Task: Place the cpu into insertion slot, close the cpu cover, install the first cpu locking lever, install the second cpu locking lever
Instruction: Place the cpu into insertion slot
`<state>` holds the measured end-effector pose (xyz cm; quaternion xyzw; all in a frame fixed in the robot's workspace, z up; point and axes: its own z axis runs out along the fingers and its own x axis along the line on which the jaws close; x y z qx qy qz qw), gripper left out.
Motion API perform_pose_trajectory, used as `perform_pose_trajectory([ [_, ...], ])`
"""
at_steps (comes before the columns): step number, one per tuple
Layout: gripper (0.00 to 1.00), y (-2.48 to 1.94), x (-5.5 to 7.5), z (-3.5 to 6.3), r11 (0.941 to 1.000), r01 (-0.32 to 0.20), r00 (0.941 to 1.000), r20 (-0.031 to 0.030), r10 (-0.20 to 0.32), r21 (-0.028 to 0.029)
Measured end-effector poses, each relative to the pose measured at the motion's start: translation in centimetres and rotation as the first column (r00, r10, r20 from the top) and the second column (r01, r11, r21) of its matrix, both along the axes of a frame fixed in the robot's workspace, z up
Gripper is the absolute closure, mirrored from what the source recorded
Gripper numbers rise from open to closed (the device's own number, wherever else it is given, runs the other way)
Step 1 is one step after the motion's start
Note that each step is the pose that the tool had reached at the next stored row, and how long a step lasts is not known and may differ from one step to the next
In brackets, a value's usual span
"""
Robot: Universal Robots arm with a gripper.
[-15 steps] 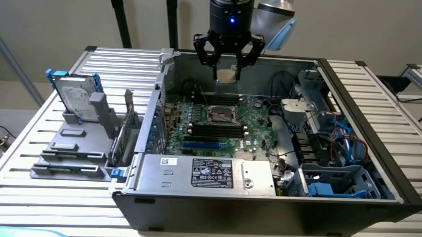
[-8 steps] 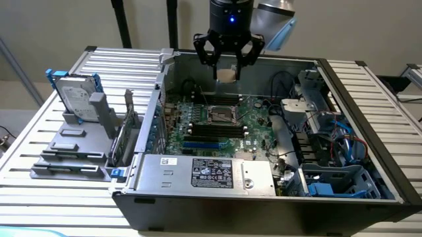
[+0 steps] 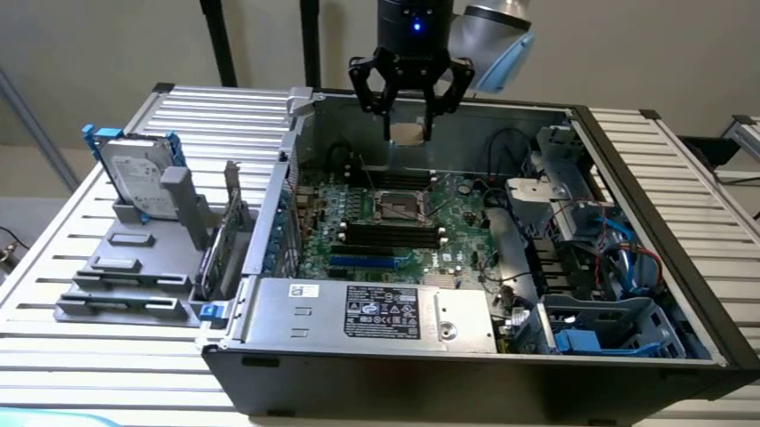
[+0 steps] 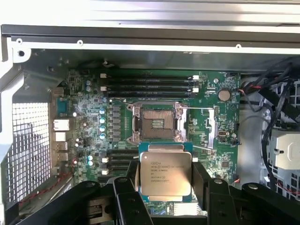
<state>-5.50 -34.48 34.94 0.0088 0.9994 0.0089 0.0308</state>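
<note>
Exterior view: open computer case (image 3: 475, 387) is laid on its side on the slatted surface (image 3: 107, 374). End effector (image 3: 410, 119) is hung above the far part of the case, over the motherboard (image 3: 464, 236). cpu (image 3: 410, 133) is gripped between the fingers, face toward the camera, clear of the board. Insertion slot (image 3: 401, 206) is seen below and nearer the camera, uncovered, with black memory slots (image 3: 392, 237) just beside it. Power supply (image 3: 368, 311) is mounted at the near edge of the case. A hard drive (image 3: 137, 173) is stood in a grey holder on the exterior view's left, close beside the case.

Wrist view: end effector (image 4: 165, 190) is clenched on the cpu (image 4: 165, 172); black fingers (image 4: 200, 180) are pressed on two opposite edges, printed metal face up. Insertion slot (image 4: 157, 123) is seen just beyond the cpu, contacts exposed, silvery frame around it. cpu is held above the motherboard (image 4: 225, 140), not seated. Memory slots (image 4: 150, 84) are located beyond the socket.
</note>
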Motion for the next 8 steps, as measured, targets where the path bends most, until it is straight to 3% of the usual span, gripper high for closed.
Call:
perform_pose_trajectory([
  [3,0.45,0.21,0.01,-0.14,1.0,-0.004,0.9999,-0.0096,0.004,-0.0048],
  [8,0.45,0.7,0.18,-0.54,0.9999,-0.011,0.9998,-0.0161,0.011,-0.0048],
])
